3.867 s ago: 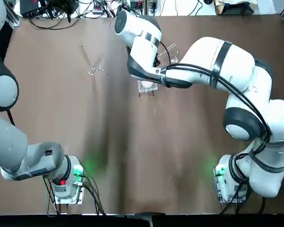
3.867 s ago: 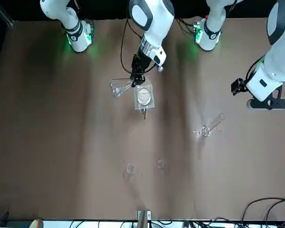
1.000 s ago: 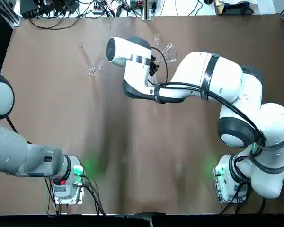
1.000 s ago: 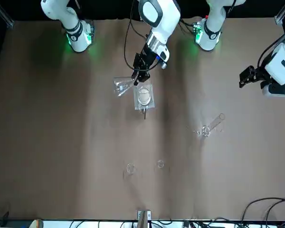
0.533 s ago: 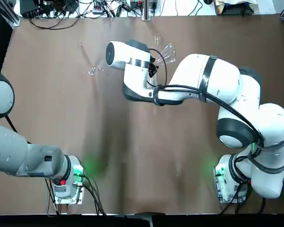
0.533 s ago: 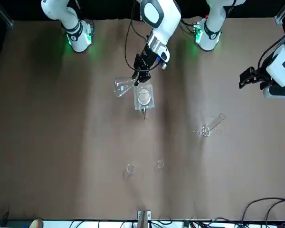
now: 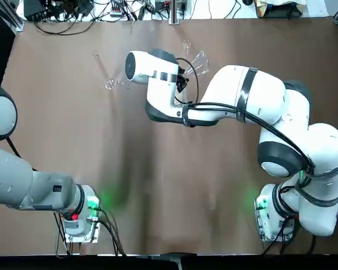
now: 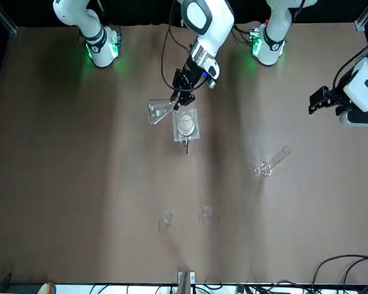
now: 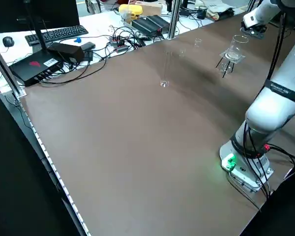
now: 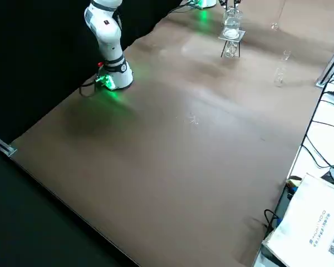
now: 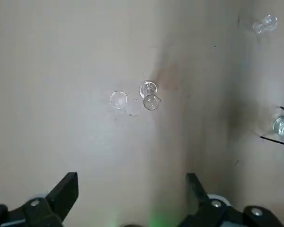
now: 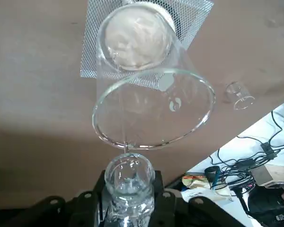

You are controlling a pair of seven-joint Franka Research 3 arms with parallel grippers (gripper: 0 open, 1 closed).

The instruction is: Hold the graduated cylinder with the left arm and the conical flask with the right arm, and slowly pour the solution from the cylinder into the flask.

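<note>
The right gripper (image 8: 179,99) has its fingers clamped on the neck of the flask (image 8: 156,110), which it holds lifted and tipped on its side, the wide base pointing away from the fingers; in the right wrist view the neck (image 12: 129,182) sits between the two fingers and the round base stands out beyond them. Just beside the flask, on a small mesh stand (image 8: 186,125), is a beaker (image 12: 135,40) with white contents. The left gripper (image 8: 322,101) hovers near the bench's left edge with its fingers (image 11: 66,189) wide apart and empty. The cylinder (image 7: 103,71) stands upright on the bench (image 7: 158,185), well apart from both grippers, its foot down on the bench and its open end up, so that its long axis runs vertically; in the front view it shows as a faint tube (image 8: 275,159). It stands on the left arm's side of the bench, away from the right arm's load, so the left gripper is judged the one to reach it, crossing the tube's long axis. Count: one flask, one cylinder, one beaker on one stand, and two small glass vials (image 8: 167,217) standing near the far edge; a few tiny glass bits lie beside the cylinder's foot, too small to count.
</note>
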